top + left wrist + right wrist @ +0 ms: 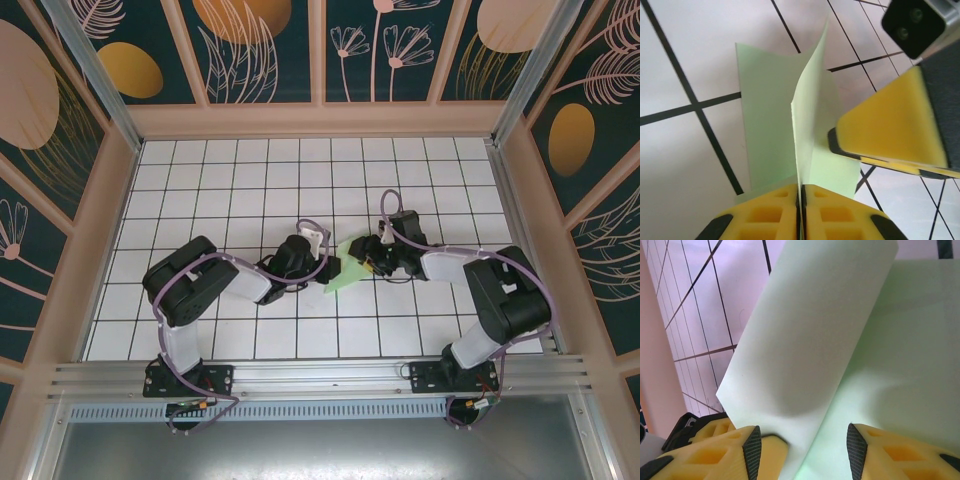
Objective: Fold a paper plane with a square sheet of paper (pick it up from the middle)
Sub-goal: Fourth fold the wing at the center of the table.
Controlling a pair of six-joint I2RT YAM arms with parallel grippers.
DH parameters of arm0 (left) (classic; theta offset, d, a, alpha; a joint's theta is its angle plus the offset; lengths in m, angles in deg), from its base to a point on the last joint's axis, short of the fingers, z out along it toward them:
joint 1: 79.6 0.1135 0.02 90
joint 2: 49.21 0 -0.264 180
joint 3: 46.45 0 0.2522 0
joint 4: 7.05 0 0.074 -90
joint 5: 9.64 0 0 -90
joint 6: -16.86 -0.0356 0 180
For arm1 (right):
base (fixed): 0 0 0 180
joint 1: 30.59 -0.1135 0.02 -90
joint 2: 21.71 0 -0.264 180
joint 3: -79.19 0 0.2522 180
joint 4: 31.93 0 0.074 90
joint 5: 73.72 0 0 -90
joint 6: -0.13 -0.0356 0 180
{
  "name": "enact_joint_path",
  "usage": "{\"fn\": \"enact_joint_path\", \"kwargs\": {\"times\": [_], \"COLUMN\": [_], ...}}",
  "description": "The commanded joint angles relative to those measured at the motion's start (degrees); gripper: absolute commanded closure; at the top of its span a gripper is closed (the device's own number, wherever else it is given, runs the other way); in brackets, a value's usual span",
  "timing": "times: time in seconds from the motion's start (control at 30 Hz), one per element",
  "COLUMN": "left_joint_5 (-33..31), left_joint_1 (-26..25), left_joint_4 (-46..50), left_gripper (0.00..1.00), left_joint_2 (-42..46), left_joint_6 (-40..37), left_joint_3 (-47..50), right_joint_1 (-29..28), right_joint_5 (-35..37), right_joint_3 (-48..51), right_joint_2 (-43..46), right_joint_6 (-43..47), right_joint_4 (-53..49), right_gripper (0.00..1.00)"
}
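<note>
Left wrist, paper (770, 125) pinched in left gripper (801, 200)

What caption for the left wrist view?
Left gripper shut on a raised crease of the green paper, above the white tiled table.

No legible text or labels anywhere

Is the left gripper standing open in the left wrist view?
No: the left gripper has its yellow fingers pressed together, with an edge of the green sheet of paper pinched between them.
</note>
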Motion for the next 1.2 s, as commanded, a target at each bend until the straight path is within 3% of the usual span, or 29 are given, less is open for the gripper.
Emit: {"fn": "enact_joint_path", "kwargs": {"times": [0.0, 0.4, 0.7, 0.93, 1.17], "left_joint_5": [-4.7, -20.9, -19.8, -15.9, -9.3], "left_joint_1": [0.4, 0.3, -1.9, -3.5, -3.5], "left_joint_4": [2.2, 12.3, 13.7, 13.9, 15.7], "left_gripper": [0.9, 0.93, 0.93, 0.93, 0.93], "left_joint_2": [4.8, 21.8, 15.1, 10.0, 6.1], "left_joint_6": [-1.7, -3.6, -2.8, -2.3, -0.4], "left_joint_3": [1.5, 8.7, 5.2, 1.1, -3.2], "right_joint_1": [-0.4, -1.4, -3.7, -3.7, -3.7], "right_joint_5": [1.5, 0.4, 3.9, 11.9, 7.9], "right_joint_3": [-1.8, -2.8, -2.8, -3.3, -0.1], "right_joint_2": [2.6, 6.7, 5.7, 6.7, 6.8], "right_joint_6": [2.2, 2.5, 3.3, 3.5, 1.2], "right_joint_4": [-1.6, 0.4, 0.0, -5.7, -0.8], "right_gripper": [0.48, 0.43, 0.43, 0.43, 0.43]}}
